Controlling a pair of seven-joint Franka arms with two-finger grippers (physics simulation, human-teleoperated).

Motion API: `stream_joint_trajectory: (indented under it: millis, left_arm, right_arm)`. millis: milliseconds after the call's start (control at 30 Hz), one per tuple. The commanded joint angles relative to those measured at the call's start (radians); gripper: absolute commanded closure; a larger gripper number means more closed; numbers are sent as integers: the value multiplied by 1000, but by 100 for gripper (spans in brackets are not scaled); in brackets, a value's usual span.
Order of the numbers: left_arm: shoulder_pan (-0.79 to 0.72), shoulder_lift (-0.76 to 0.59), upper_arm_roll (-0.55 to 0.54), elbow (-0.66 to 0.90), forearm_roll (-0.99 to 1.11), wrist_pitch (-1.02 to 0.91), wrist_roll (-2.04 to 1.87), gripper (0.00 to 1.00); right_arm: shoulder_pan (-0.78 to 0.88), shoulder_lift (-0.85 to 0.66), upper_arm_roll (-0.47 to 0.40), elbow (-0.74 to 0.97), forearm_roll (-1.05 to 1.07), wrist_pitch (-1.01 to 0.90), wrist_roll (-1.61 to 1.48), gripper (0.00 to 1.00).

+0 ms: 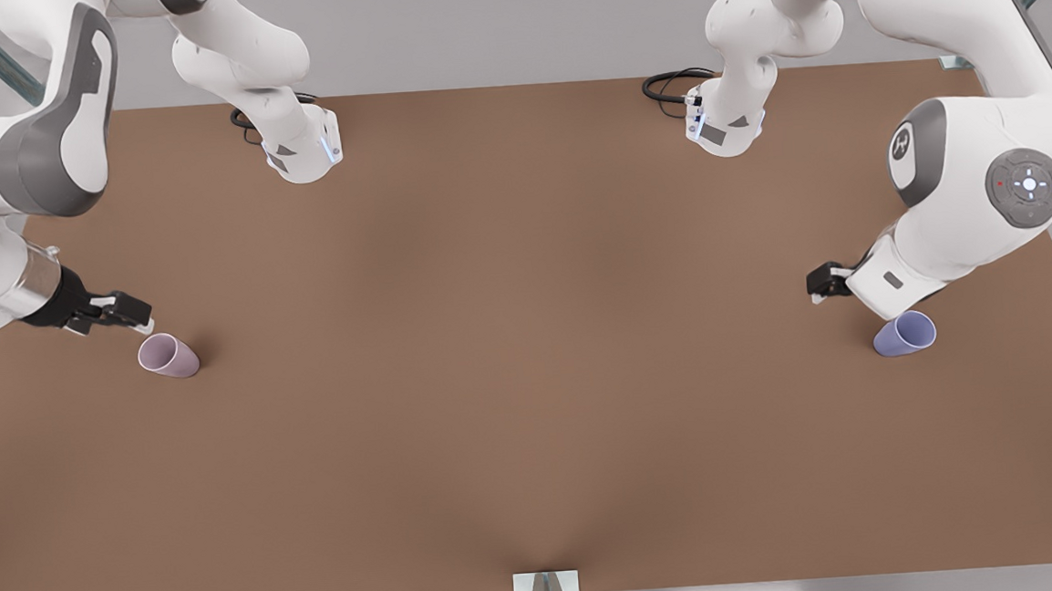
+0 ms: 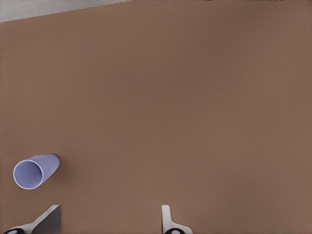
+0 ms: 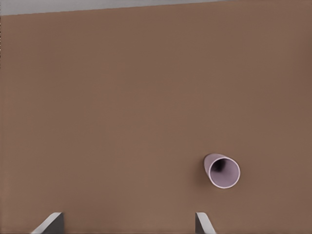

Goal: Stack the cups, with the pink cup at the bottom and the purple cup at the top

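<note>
Table: brown table [image 1: 531, 377] fills the front view, grey floor around it, with two white arm bases at its far edge, about 11 and 1 o'clock from the centre.
Pink cup: the pink cup [image 1: 167, 356] stands upright on the table at about 9 o'clock from the centre, near the edge on the front view's left; it is also seen from above [image 3: 222, 171], mouth up and dark inside.
Purple cup: the purple cup [image 1: 905, 334] stands upright at about 3 o'clock from the centre, near the edge on the front view's right, well apart from the pink one; it also shows from above [image 2: 34, 171].
Right gripper: the right gripper [image 1: 130, 312] hangs above the table just beside the pink cup, at about 10 o'clock from it, not touching; its fingers [image 3: 50, 223] stand apart with bare table between them.
Left gripper: the left gripper [image 1: 822, 285] hangs near the purple cup, at about 10 o'clock from it, mostly hidden behind its own arm; its fingers [image 2: 166, 219] are spread apart and clasp nothing.
</note>
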Motion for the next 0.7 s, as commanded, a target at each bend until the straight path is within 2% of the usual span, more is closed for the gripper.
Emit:
stream_joint_trajectory:
  millis: [0, 67, 167, 233, 367, 467, 667]
  left_arm:
    - [0, 0, 1, 1, 4, 27, 48, 0]
    - [0, 0, 1, 1, 3, 25, 48, 0]
    - [0, -2, 1, -4, 1, 25, 48, 0]
    - [2, 0, 10, -6, 0, 25, 48, 0]
    - [3, 4, 14, -9, -2, 8, 50, 0]
    - [3, 9, 27, -9, -11, 5, 48, 0]
    - [3, 14, 27, -9, -23, -18, 50, 0]
  right_arm:
    - [-2, -6, 2, -17, 0, 57, -47, 0]
    - [0, -17, -5, -61, -2, 65, -45, 0]
    - [1, -9, -87, -123, -3, 98, -79, 0]
    - [3, -15, -143, -216, 12, 243, -182, 0]
    - [3, 51, -207, -236, 18, 330, -341, 0]
    - [1, 100, -264, -314, 124, 454, -530, 0]
    - [-3, 115, -296, -474, 119, 618, -691, 0]
